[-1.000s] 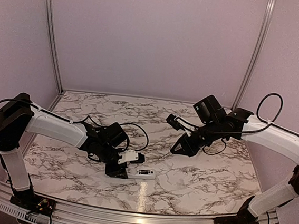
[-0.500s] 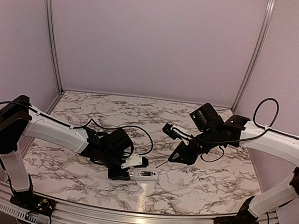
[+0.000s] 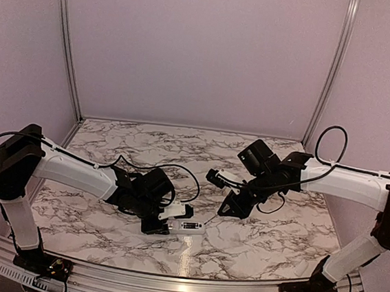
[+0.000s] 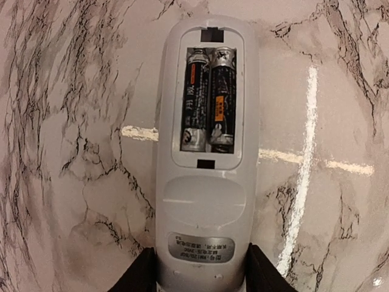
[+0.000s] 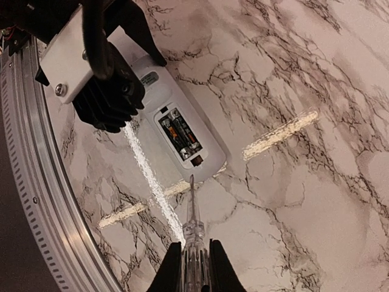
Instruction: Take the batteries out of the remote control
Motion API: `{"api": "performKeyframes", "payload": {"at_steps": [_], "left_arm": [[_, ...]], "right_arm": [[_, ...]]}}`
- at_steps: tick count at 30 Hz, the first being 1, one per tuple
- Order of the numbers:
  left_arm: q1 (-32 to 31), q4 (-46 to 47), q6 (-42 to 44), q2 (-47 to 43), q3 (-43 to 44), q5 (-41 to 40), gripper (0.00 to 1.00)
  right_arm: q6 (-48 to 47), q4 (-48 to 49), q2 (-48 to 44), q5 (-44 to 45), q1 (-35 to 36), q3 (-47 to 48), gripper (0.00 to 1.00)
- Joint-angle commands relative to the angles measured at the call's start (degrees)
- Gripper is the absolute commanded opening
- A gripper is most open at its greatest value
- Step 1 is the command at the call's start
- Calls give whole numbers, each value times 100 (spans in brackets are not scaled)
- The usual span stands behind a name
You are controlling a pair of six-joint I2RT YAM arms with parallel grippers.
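Marble table (image 3: 277, 230), remote control (image 4: 206, 182) open-backed.
Low left gripper (image 4: 202, 269) clasps its end, batteries (image 4: 206, 100) exposed; right gripper (image 5: 196, 263), reaching inward, pinches a thin tool (image 5: 192, 225) beside it.

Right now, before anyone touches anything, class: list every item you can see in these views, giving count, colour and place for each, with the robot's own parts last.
remote control: one, white, lying back-up on the table, battery bay uncovered.
batteries: two, dark with orange marks, side by side in that bay.
pointed tool: one, clear handle and thin tip, aimed at the remote's free end.
table: one, white marble with dark veins.
walls: lilac, around the table.
left hand: one, black, closed on the remote's label end.
right hand: one, black, closed on the tool's handle.
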Motion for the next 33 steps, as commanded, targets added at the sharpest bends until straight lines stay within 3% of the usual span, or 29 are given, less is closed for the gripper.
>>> {"api": "performKeyframes", "payload": {"at_steps": [1,21,33], "left_arm": [[-1,-33,66,160,205,-57,7],[-1,-57,64,216,260,-246,4],[-1,-95,-129,225,263,-379,2]], "right_arm": [[-186,-19,180,131,54,359,0],[-358,-194,646,-83,186,642,0],[176,-135,813,145,354,802,0]]}}
